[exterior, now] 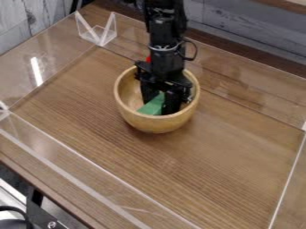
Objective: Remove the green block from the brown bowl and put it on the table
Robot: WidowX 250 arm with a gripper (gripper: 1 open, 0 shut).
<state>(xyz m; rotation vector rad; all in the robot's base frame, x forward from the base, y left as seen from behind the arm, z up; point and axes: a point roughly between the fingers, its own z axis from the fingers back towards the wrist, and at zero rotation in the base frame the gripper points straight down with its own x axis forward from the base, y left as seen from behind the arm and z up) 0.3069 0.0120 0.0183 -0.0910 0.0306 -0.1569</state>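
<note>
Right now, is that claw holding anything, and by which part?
The claw is shut on the green block inside the brown bowl, gripping its upper end; the exact contact is hidden.

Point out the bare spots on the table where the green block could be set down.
The table is bare wood in front of the brown bowl, to its right, and to its left up to the acrylic walls. The only crowded spot is the bowl itself, where the gripper is shut on the green block.
</note>
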